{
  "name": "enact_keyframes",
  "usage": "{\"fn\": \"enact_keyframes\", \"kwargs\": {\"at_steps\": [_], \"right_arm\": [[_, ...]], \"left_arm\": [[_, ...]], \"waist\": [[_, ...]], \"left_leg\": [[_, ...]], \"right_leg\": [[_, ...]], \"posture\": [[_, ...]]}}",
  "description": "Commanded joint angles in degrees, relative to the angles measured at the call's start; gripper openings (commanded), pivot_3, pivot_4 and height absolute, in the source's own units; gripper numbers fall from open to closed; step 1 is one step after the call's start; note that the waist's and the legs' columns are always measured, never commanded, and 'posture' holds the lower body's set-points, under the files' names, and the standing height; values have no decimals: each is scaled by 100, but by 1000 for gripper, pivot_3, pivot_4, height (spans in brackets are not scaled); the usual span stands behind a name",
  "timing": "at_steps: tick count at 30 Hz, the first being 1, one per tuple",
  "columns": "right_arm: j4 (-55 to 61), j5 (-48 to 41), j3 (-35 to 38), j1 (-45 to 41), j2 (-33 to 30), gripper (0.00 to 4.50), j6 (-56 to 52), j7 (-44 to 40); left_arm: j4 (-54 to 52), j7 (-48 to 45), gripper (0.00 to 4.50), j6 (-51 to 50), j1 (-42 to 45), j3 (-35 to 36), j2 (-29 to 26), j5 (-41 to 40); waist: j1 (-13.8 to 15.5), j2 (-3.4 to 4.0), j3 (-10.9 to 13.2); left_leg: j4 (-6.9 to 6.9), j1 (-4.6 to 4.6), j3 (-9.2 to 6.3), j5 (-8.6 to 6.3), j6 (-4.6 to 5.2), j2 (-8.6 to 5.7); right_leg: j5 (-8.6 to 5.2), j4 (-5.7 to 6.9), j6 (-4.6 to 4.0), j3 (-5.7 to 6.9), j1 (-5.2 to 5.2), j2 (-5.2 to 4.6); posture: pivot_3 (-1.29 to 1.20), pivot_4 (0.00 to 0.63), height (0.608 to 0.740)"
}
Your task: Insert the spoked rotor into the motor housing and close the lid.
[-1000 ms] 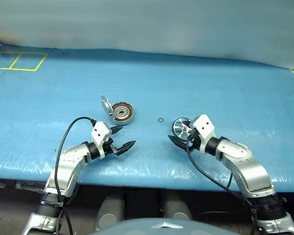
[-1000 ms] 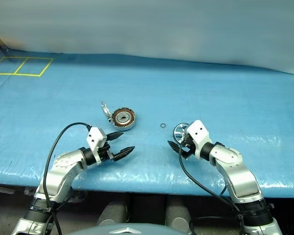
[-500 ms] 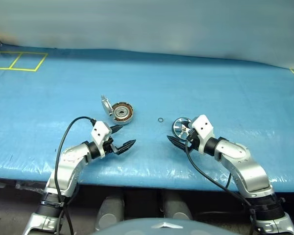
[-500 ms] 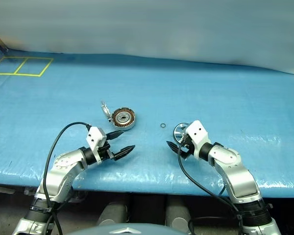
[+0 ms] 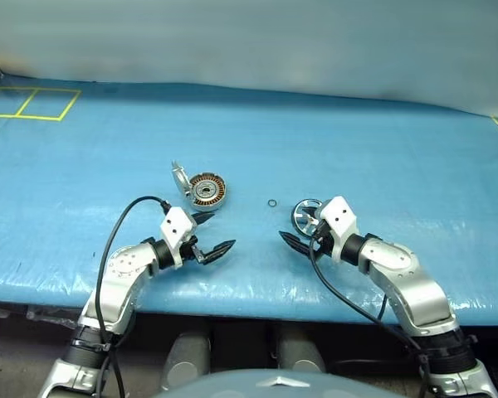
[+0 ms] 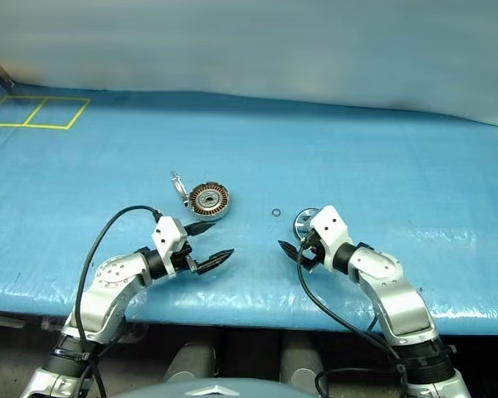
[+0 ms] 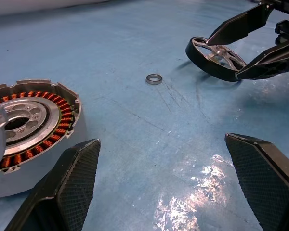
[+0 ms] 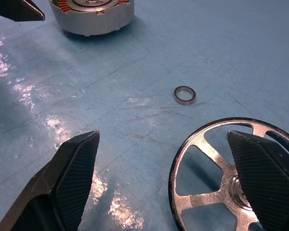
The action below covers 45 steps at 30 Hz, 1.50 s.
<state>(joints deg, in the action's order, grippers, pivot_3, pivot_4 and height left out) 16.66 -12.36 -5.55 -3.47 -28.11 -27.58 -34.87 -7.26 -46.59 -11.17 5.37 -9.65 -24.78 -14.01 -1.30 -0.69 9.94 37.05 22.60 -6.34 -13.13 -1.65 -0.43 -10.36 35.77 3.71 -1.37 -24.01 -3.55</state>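
Observation:
The motor housing [image 5: 206, 190] lies flat on the blue table, copper windings facing up. The lid [image 5: 179, 177] stands tilted on edge against its left side. The spoked rotor [image 5: 305, 215] lies flat to the right of centre. My right gripper [image 5: 297, 230] is open at the rotor's near edge, and the rotor [image 8: 221, 178] lies partly between its fingers, ungripped. My left gripper [image 5: 216, 232] is open and empty, hovering just in front of the housing [image 7: 31, 115] and pointing right toward the rotor [image 7: 216, 57].
A tiny silver ring [image 5: 271, 203] lies on the table between housing and rotor. Blue sheeting [image 5: 357, 141] covers the table, and its front edge runs just below both grippers. Yellow tape squares [image 5: 33, 104] mark the far left corner.
My left gripper has shifted a little to the right and rolled slightly. The right gripper, the rotor, the housing and the lid stay where they were.

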Motion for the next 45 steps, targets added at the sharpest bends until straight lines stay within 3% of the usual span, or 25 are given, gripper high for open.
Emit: {"fn": "enact_keyframes", "kwargs": {"at_steps": [1,6,10,12,15,19,23,28,34,38,45], "right_arm": [[5,51,-89,-55,129,4471,240,16],[-416,162,-293,-393,286,4471,523,-86],[-828,237,-506,-738,456,4471,791,-237],[-982,300,-620,-828,548,4471,886,-285],[-1166,379,-798,-909,701,4471,1071,-364],[-1267,432,-882,-918,736,4471,1164,-444],[-1261,483,-887,-967,677,4471,1157,-501],[-1111,514,-840,-938,478,4471,1062,-586],[-1065,500,-854,-934,375,4471,1000,-610],[-1156,530,-904,-990,524,4471,1081,-541],[-1246,601,-957,-906,900,4471,1327,-318]], "left_arm": [[-389,-177,4500,30,427,-183,-247,275],[-496,-473,4500,-138,1757,-520,-937,1070],[203,-1955,4500,342,3621,-1450,-1496,1830],[613,-2233,4500,674,4085,-1752,-1565,2150],[1521,-2677,4500,1233,5260,-2580,-1336,3202],[2241,-2574,4500,1167,6129,-3187,-590,4173],[2764,-2451,4500,1024,6370,-3545,-2,4859],[2906,-2473,4500,637,6272,-3619,258,5314],[2425,-3139,4500,-187,5787,-3172,103,4898],[2405,-3349,4500,-121,5789,-3146,-329,5047],[2616,-3891,4500,-1228,6110,-2616,-106,4487]], "waist": [[-2,0,0],[-9,-7,6],[-15,-23,16],[-28,-20,15],[-42,-21,19],[-16,-26,23],[-63,-25,23],[-141,-24,25],[-164,-24,25],[-185,-24,26],[-106,-24,26]], "left_leg": [[0,-1,0,0,0,0],[7,1,-1,1,0,0],[2,6,0,1,0,-1],[-1,6,-1,1,0,-2],[-12,3,-3,-1,3,-3],[-7,26,-5,-3,6,-8],[-1,33,-6,-6,12,-12],[-2,30,-6,-6,12,-7],[-1,31,-6,-6,13,-7],[1,31,-7,-6,12,-7],[10,33,-8,-6,12,-11]], "right_leg": [[0,0,0,0,1,0],[0,6,0,1,-1,4],[1,1,1,1,-3,6],[1,-1,2,1,-2,6],[-4,0,8,-1,-2,8],[-7,0,18,-3,-13,8],[-8,-1,29,-8,-15,5],[-6,21,32,-9,-29,9],[-5,23,35,-11,-29,9],[-4,26,36,-11,-31,10],[0,22,43,-10,-25,7]], "posture": [[0,150,740],[0,150,740],[0,150,740],[0,150,740],[0,150,740],[0,150,740],[0,150,740],[0,150,740],[0,150,740],[0,150,740],[0,150,740]]}}
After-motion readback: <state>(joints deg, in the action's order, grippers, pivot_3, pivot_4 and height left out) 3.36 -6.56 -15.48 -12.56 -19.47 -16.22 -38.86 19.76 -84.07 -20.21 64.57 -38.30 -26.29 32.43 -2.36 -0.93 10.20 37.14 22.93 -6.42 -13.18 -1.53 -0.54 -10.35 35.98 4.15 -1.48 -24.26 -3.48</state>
